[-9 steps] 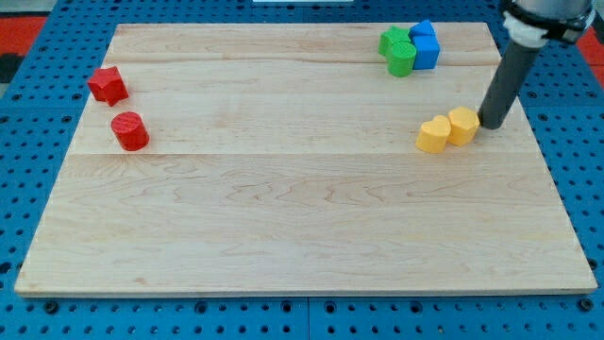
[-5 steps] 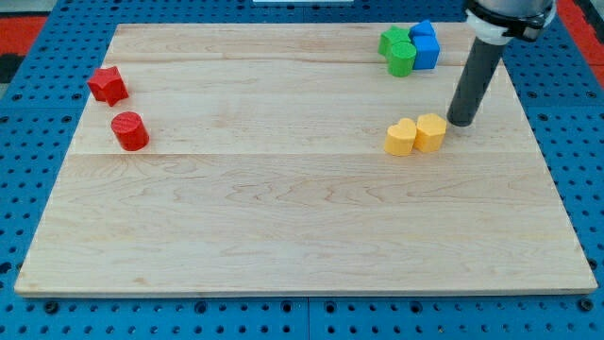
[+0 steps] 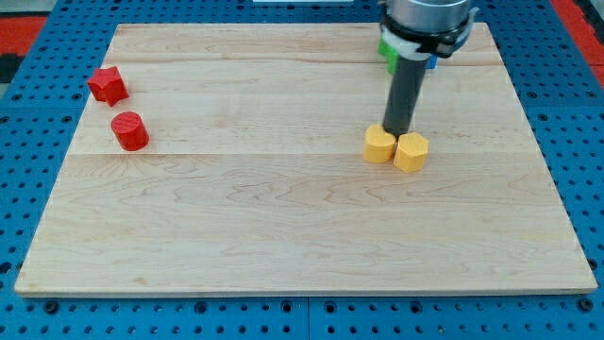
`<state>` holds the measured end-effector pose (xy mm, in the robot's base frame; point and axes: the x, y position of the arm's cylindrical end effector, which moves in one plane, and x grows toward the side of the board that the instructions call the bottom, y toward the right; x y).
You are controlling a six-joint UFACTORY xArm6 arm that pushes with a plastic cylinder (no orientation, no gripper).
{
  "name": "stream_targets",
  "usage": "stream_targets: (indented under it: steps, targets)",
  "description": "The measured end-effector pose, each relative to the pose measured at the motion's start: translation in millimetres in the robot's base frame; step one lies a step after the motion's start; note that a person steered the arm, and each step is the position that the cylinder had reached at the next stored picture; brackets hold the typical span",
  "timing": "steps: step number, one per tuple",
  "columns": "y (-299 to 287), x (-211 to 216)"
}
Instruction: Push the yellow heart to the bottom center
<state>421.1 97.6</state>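
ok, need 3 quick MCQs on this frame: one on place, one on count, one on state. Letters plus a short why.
1. Where is my tip?
A. Just above the two yellow blocks, at their joint
B. Beside the red blocks
C. At the board's bottom edge

2. How many red blocks show?
A. One
B. Two
C. Four

3. How do the two yellow blocks stand?
A. Stacked
B. Far apart
C. Side by side, touching

Answers:
1. A: my tip sits at the upper edge of the yellow heart and the other yellow block.
2. B: a red star-like block and a red cylinder lie at the view's left.
3. C: they lie flat on the board with no gap showing.
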Motion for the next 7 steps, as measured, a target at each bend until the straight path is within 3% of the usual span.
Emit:
stream_targets:
  steps: [3,5,7]
  targets:
    - [-83.4,47.0]
    - [-86.3,34.0]
    - [-110.5,81.4]
